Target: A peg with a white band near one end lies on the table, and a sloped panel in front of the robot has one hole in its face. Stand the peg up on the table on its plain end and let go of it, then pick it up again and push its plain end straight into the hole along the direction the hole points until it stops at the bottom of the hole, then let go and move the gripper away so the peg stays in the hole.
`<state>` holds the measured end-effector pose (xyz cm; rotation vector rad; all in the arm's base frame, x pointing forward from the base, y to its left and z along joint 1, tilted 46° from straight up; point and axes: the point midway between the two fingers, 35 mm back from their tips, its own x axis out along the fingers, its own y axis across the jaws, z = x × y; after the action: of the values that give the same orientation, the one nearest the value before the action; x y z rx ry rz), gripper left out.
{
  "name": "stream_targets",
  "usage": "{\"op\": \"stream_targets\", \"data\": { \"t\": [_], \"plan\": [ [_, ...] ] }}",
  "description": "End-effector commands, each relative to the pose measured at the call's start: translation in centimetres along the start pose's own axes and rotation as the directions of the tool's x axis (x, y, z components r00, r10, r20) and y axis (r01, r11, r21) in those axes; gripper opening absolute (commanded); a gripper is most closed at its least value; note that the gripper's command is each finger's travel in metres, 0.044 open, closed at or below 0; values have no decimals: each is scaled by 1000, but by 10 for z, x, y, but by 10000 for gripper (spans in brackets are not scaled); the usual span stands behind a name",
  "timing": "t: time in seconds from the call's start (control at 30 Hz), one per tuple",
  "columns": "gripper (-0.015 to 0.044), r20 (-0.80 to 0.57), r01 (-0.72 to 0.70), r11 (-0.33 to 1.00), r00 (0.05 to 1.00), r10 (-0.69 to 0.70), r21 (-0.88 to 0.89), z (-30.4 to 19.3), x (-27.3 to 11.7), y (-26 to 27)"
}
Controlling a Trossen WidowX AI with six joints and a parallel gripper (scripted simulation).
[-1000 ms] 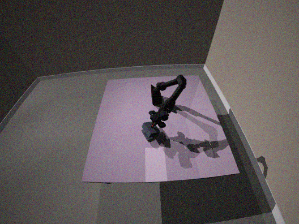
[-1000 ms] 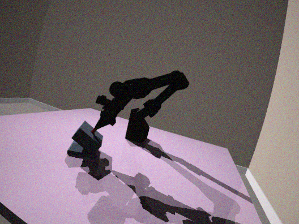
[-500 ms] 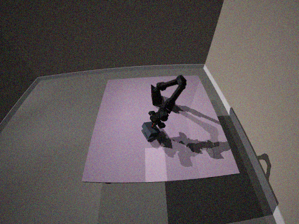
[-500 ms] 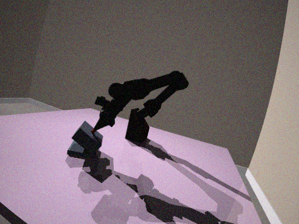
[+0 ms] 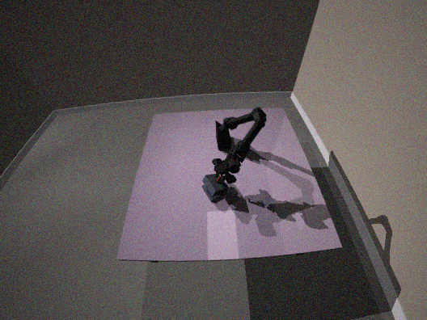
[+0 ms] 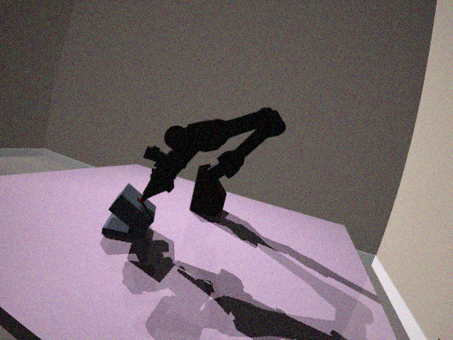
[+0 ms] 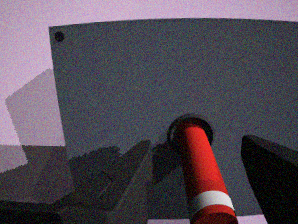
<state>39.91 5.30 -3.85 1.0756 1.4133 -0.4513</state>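
Note:
The red peg (image 5: pixel 218 178) (image 6: pixel 141 199) (image 7: pixel 202 167) stands with its plain end in the hole (image 7: pixel 173 133) of the dark grey sloped panel (image 5: pixel 213 187) (image 6: pixel 128 200) (image 7: pixel 120 75). Its white band is near the outer end, low in the wrist view. How deep the plain end sits is hidden inside the hole. My gripper (image 7: pixel 197 148) is open around the peg, with a visible gap between the peg and each finger in the wrist view. In the top and exterior views the fingers are dark and small, close over the panel's face.
The panel block stands on the pinkish table (image 5: pixel 170 170) (image 6: pixel 56 202) in front of the arm's base (image 5: pixel 222 137) (image 6: pixel 208 193). A small dark spot (image 7: pixel 59 36) marks the panel's upper left corner. Arm shadows fall across the table and part of the panel.

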Motion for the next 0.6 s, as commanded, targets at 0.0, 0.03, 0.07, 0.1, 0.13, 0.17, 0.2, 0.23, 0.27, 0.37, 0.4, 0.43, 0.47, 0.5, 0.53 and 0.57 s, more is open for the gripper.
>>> {"op": "stream_targets", "data": {
  "t": [0.0, 0.03, 0.07, 0.1, 0.13, 0.17, 0.2, 0.23, 0.27, 0.37, 0.4, 0.43, 0.47, 0.5, 0.53, 0.57],
  "plan": [
    [289, 0, 0, 1000, 1000, 0, 0, 0, 0, 0],
    [315, 0, 0, 1000, 1000, 0, 0, 0, 0, 0],
    [341, 0, 0, 1000, 1000, 0, 0, 0, 0, 0],
    [367, 0, 0, 1000, 1000, 0, 0, 0, -1, 0],
    [394, 0, 1, 1000, 1000, -1, 0, 0, -2, 0],
    [420, 0, 1, 1000, 1000, -1, 0, 0, -4, 0],
    [440, 1, 1, 1000, 1000, -1, 0, 1, -5, 0],
    [440, 1, 1, 1000, 1000, -1, 0, 1, -7, 1],
    [440, 1, 2, 1000, 1000, -2, 1, 1, -9, 1],
    [440, 1, 2, 1000, 1000, -2, 1, 1, -16, 1],
    [440, 1, 3, 1000, 1000, -3, 1, 1, -18, 1],
    [440, 1, 3, 1000, 1000, -3, 2, 2, -20, 2],
    [440, 1, 3, 1000, 1000, -3, 2, 2, -22, 2],
    [440, 2, 4, 1000, 1000, -4, 2, 2, -25, 2],
    [440, 2, 4, 1000, 1000, -4, 2, 2, -27, 2],
    [440, 2, 4, 1000, 1000, -4, 2, 2, -29, 2]
  ]
}}
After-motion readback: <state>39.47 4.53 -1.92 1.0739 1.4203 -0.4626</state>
